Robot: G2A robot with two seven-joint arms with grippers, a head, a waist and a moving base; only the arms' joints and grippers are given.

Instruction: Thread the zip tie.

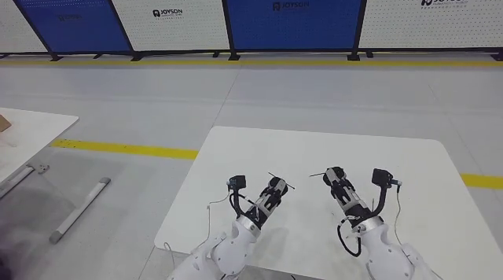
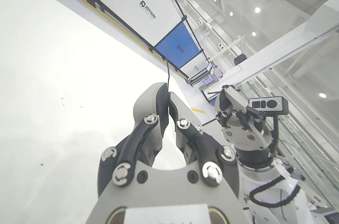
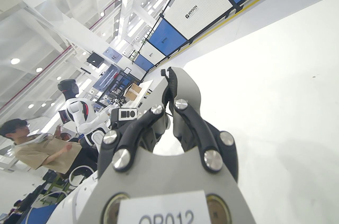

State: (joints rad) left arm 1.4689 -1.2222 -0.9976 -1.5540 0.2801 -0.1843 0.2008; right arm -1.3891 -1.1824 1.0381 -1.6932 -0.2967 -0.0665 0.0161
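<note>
Zip tie (image 2: pixel 168 71): a thin black strip stuck out crosswise on both sides of the tips of the left gripper (image 2: pixel 167 95), which was clamped shut on it. The ends hung above the table (image 1: pixel 314 146), not touching it.

The right gripper (image 3: pixel 171 79) was closed too, pinching a small black block (image 3: pixel 164 73) at its very tips. That was likely the tie's head, but it was too small to be sure. A thin strand ran back between its fingers. I couldn't tell whether strip and block were one tie, because the run between them was hidden.

In the top view the two grippers sat side by side over the table with a clear gap between them. The ends were apart and nothing was threaded yet.

Step in hand, as a judgement: line up the tail with the head and feed it in.
- Turn the right wrist so the head's slot faces the tail's tip. The slot's orientation wasn't readable, so it should be checked first.
- Bring the tail tip in on the slot's axis. Close the gap slowly and move one arm only, holding the other steady.
- The exposed strip looked long and thin, so it will probably flex and skate off the head if pushed at an angle. A grip closer to the tip would stiffen it.
- The head was held only at the tip edge and may twist or pop out under a push, so push lightly.
- Once the tip is through, regrip beyond the head and pull.
</note>
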